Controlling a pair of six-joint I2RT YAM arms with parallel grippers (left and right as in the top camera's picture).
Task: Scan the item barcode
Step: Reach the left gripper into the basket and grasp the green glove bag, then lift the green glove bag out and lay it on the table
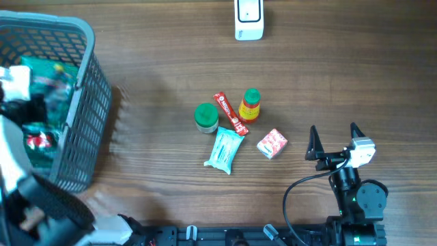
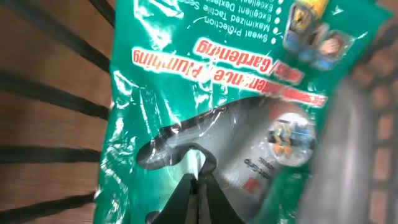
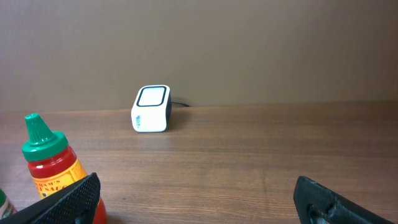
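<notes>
Over on the left, the left arm (image 1: 17,171) reaches up from the near edge with its wrist turned downward. The left gripper (image 2: 199,182) is shut tight, its two dark fingers pressed together to a point. On the near right, the right arm (image 1: 356,195) sits folded low by its base, wrist level and aimed at the far side, and the right gripper (image 1: 334,131) stands wide open, its fingertips (image 3: 69,198) spread well apart.
</notes>
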